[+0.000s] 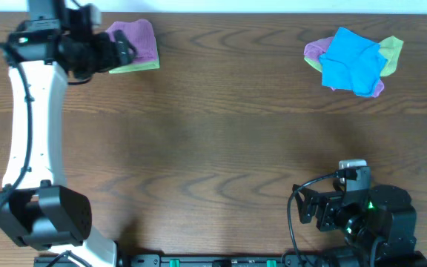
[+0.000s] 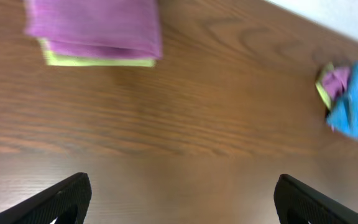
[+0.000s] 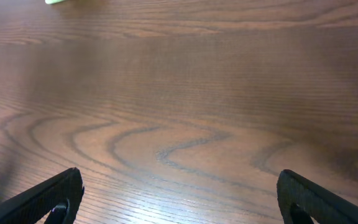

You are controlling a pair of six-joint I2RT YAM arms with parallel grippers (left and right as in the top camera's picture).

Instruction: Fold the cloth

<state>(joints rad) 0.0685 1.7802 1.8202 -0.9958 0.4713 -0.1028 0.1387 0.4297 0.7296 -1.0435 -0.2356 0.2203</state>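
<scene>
A folded purple cloth [image 1: 138, 41] lies on a folded yellow-green cloth [image 1: 136, 67] at the far left of the table; the stack also shows in the left wrist view [image 2: 95, 25]. A crumpled pile with a blue cloth [image 1: 353, 61] on top of purple and yellow-green ones lies at the far right, seen also in the left wrist view [image 2: 353, 102]. My left gripper [image 1: 124, 52] is open and empty, high above the table near the folded stack [image 2: 179, 196]. My right gripper [image 1: 306, 208] is open and empty near the front edge [image 3: 179, 196].
The wooden table [image 1: 221, 133] spans the view. The left arm's white links [image 1: 28, 126] run along the left side. The right arm's base [image 1: 376, 219] sits at the front right.
</scene>
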